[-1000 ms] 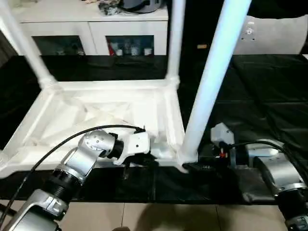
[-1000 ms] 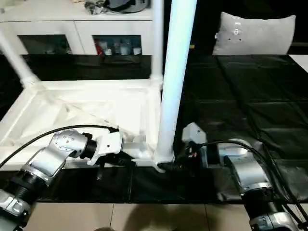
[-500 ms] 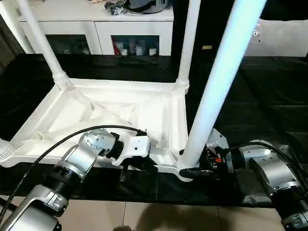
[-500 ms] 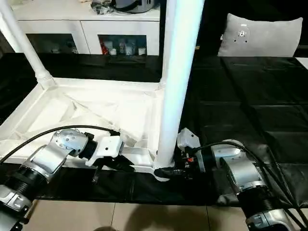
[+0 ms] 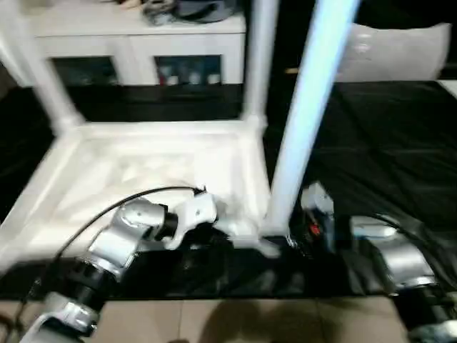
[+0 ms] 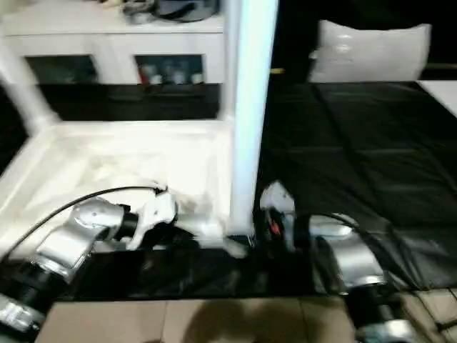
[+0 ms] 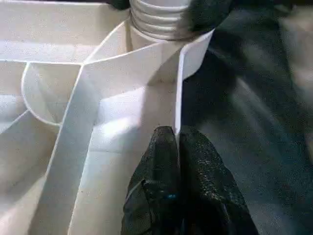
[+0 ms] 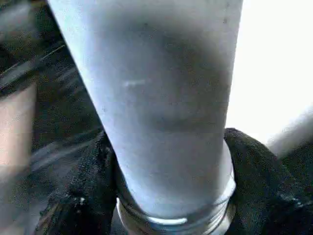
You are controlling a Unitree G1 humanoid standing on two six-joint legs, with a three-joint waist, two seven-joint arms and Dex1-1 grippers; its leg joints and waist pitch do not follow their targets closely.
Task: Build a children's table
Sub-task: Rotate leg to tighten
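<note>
Two wrist views gave detail: the left gripper pinched the upturned white plastic table's thin rim by its corner socket; the right gripper clasped the white tube leg's threaded base, both forearms reaching inward.

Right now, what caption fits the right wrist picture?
Right gripper clasps a white table leg near its threaded end.

the children's table lies upside down on the mat, legs up. the near right leg stands in its corner socket, with the right end effector around its base and the left end effector pinching the rim just left of it. a cabinet stands behind, a cushion back right.
</note>
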